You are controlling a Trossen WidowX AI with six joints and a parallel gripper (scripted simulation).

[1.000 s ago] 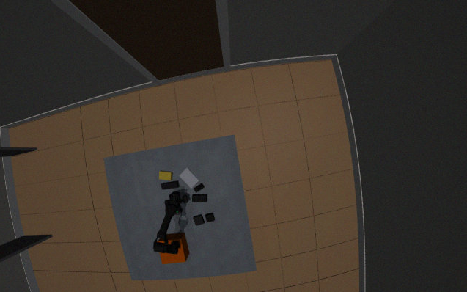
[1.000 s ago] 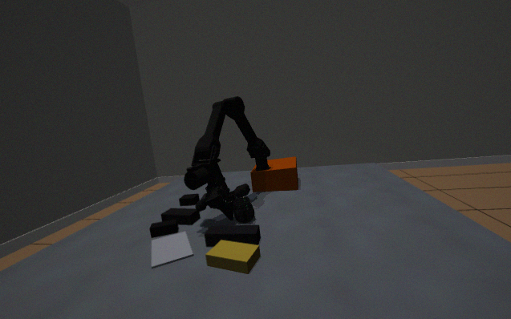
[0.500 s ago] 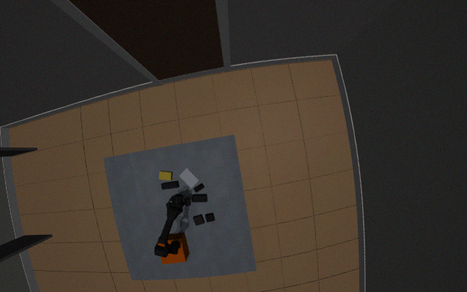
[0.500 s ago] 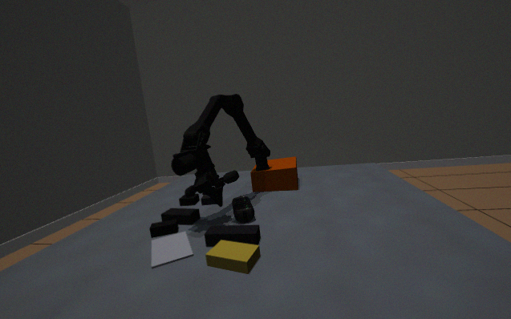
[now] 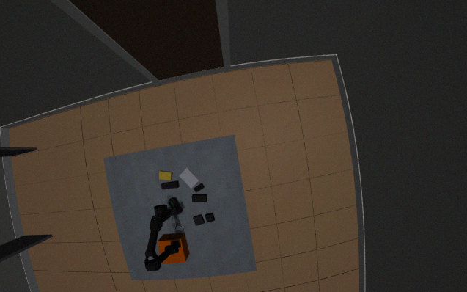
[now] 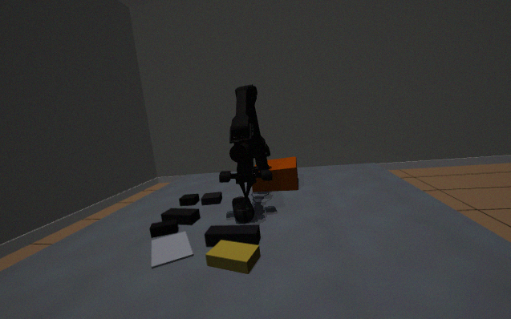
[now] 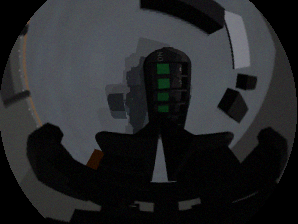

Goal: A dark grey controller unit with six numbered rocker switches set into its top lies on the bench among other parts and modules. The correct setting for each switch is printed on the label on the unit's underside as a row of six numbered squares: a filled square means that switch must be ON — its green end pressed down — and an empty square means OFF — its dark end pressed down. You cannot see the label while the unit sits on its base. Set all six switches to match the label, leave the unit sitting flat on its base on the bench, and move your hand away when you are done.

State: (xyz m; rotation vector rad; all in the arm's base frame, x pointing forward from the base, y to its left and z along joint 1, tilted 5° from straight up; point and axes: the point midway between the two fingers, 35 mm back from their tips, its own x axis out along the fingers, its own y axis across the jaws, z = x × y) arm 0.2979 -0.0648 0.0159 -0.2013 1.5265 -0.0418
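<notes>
The narrow black parallel-jaw gripper (image 5: 174,210) (image 6: 246,196) (image 7: 158,116), closed on nothing, points down at the rounded dark grey controller unit (image 5: 173,202) (image 6: 243,210) (image 7: 175,75) with green-ended switches, on the mottled blue-grey bench (image 5: 216,158) (image 6: 353,240) (image 7: 75,65).

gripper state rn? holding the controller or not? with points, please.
Gripper (image 6: 246,195) (image 7: 158,116): closed, fingertips together, nothing held. It is at the controller unit (image 5: 173,202) (image 6: 243,210) (image 7: 172,75), over its switch side; contact can't be told.

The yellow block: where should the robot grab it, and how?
Come from above. The yellow block lies flat, longer than it is wide, so the claw should probably pinch its middle, across the two long sides. A dark bar sits close beside it.
</notes>
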